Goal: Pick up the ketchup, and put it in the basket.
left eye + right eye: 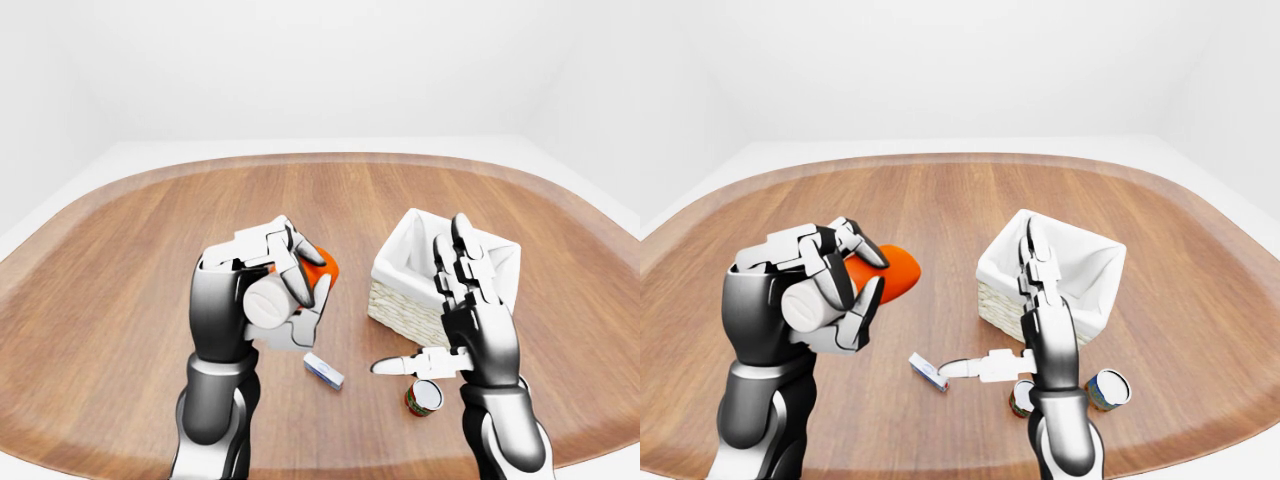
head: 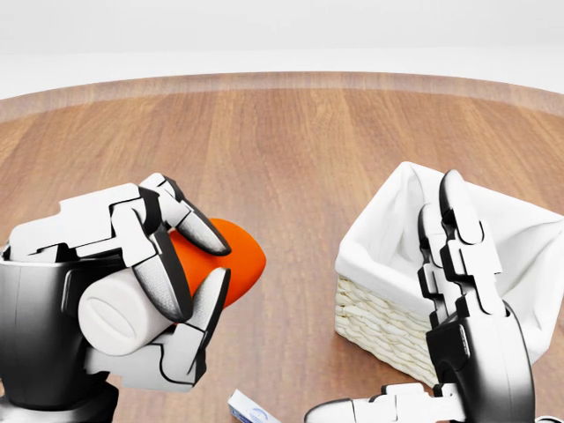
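Note:
The ketchup (image 2: 236, 256) is an orange-red bottle with a white cap end (image 2: 115, 314). My left hand (image 2: 181, 264) is shut on it and holds it tilted above the wooden table (image 1: 330, 200), at the left of the views. The basket (image 1: 1080, 275) is woven, with a white cloth liner, and stands right of the bottle. My right hand (image 1: 440, 320) is open and empty, fingers upright, just at the basket's near side. The fingers hide much of the bottle.
A small white and blue box (image 1: 323, 370) lies on the table between my hands. Two small cans (image 1: 1108, 389) (image 1: 1021, 398) stand near my right wrist, below the basket. The rounded table edge runs across the upper part of the eye views.

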